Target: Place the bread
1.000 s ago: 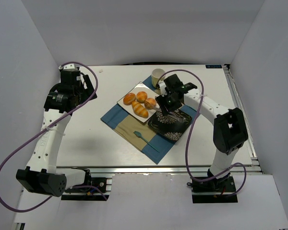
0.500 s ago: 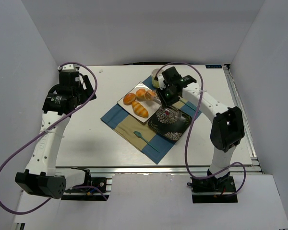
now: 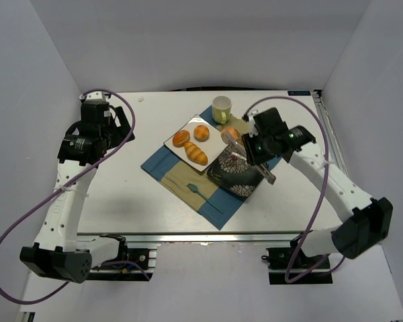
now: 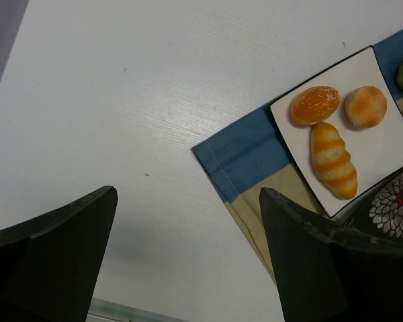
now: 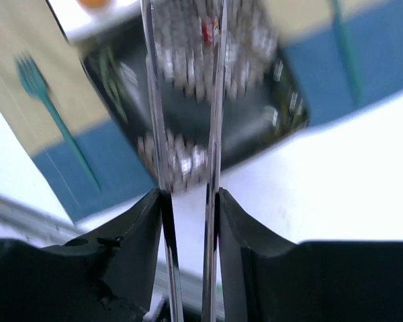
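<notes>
metal tongs (image 5: 154, 100) over the floral plate (image 3: 245, 182), cup (image 3: 221, 109) near the bread (image 3: 231, 133).

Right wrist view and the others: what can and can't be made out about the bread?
- Right wrist: motion blur; the tongs run off the top edge, so their tips and load are unseen.
- Top: the bread by the right gripper is seen held at the tips of the tongs.

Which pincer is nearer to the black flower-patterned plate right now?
Right. The right pincer hangs directly over the black plate, shut. The left pincer is far off to the plate's left, open above the white table.
</notes>
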Available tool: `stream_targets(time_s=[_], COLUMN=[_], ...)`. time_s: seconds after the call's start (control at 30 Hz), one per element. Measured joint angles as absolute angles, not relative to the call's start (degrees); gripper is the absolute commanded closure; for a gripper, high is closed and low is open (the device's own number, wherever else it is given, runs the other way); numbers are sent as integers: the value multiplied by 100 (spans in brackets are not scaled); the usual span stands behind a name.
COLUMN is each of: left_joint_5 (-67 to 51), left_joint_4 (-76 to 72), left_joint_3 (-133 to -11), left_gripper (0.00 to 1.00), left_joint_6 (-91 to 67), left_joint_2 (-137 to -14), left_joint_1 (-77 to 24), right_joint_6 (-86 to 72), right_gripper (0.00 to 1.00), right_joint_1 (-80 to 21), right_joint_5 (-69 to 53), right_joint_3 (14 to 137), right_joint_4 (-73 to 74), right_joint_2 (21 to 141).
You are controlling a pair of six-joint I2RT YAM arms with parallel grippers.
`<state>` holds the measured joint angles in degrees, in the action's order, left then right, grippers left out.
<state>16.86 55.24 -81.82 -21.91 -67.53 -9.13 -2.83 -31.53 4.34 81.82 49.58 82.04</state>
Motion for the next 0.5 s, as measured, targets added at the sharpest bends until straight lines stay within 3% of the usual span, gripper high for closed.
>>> stream_targets(time_s=[0.27, 0.43, 0.5], left_joint_5=[1448, 1372, 1365], left_joint_4=[5433, 5404, 5393], left_joint_3=[-7955, -7918, -7918], left_gripper=[2, 2, 2], left_joint_6=[-2255, -2296, -2298], left_joint_2=[-6654, -6654, -6654], left_joint_1=[-915, -937, -952], right_joint_6=[-709, -812, -854], right_gripper=[59, 58, 53], right_joint_1=[-3153, -3153, -3153], right_joint_5=[412, 412, 412], right_joint_3=[6364, 5889, 5795], right_joint_4=[4969, 4807, 4766], right_joint_2=[7406, 7393, 7413])
